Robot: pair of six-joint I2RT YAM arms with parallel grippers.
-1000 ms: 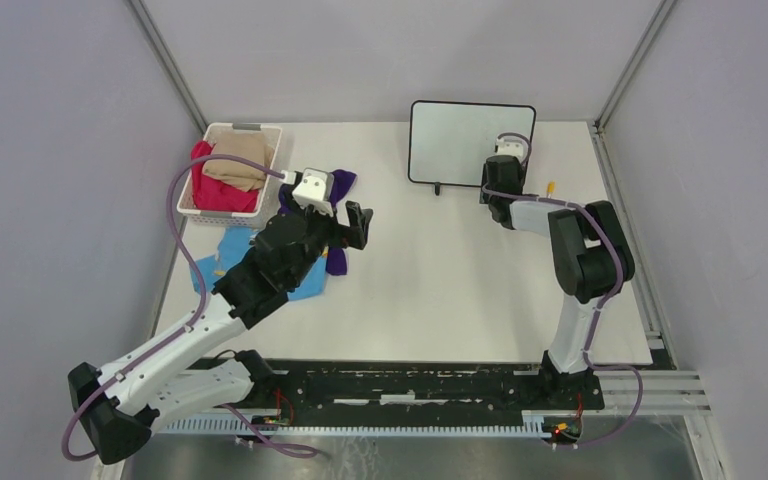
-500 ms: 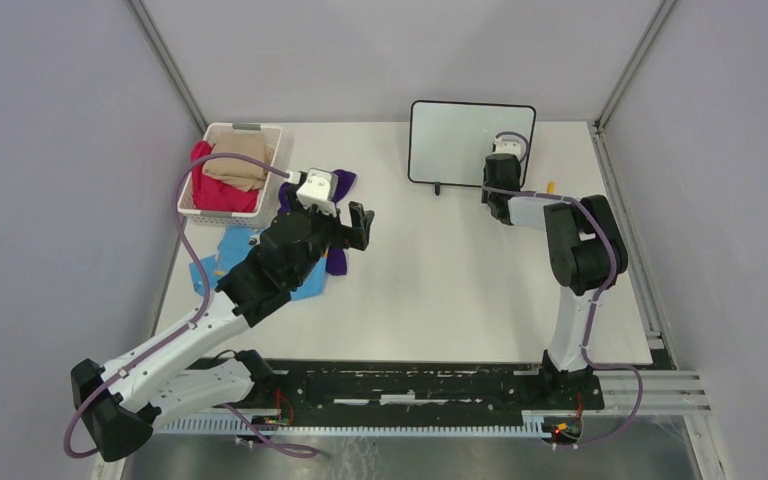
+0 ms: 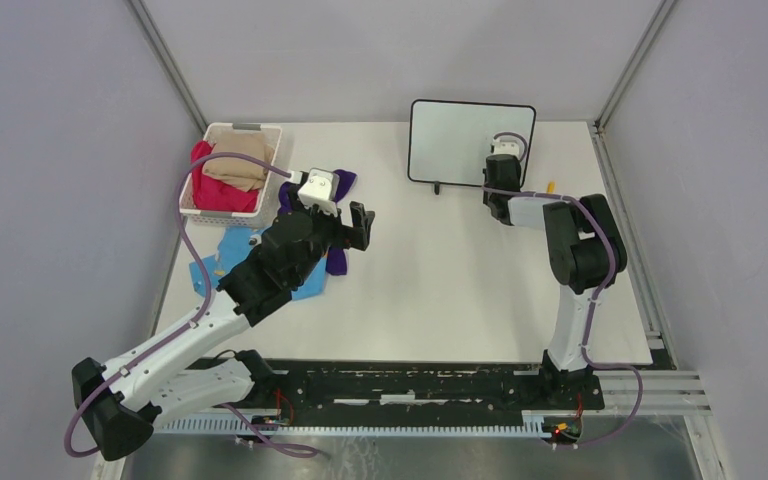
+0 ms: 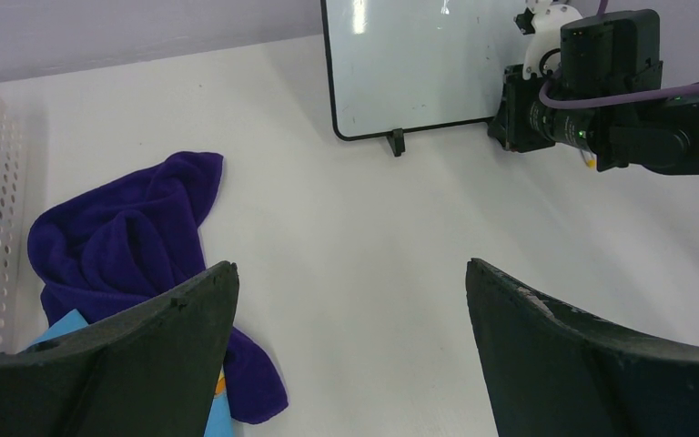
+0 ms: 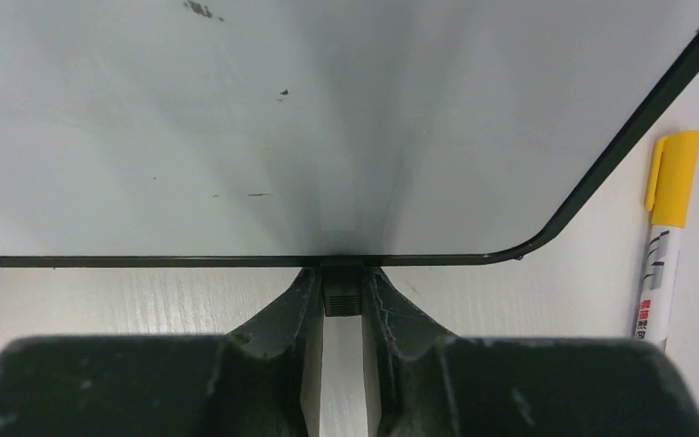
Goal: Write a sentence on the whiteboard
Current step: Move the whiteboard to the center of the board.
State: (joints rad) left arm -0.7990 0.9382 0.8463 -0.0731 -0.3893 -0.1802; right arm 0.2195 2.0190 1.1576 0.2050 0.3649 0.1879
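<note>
The whiteboard (image 3: 460, 135) stands upright at the back of the table, its white face (image 5: 237, 118) bearing only a few dark specks; the sentence is out of view. My right gripper (image 5: 342, 296) is low on the table at the board's lower right corner (image 3: 500, 172), shut on the small black foot (image 5: 342, 300) under the frame, with one finger on each side. My left gripper (image 4: 350, 300) hovers open and holding nothing over the table's left middle (image 3: 360, 225), facing the whiteboard (image 4: 410, 64).
A yellow-capped marker (image 5: 664, 237) lies on the table just right of the board (image 3: 551, 186). A purple towel (image 4: 127, 237) and a blue cloth (image 3: 230, 250) lie under the left arm. A white basket (image 3: 215, 135) of clothes stands at the back left.
The right gripper's jaws have closed in on the board's foot. The right elbow shifted slightly left. The left arm has barely moved.
</note>
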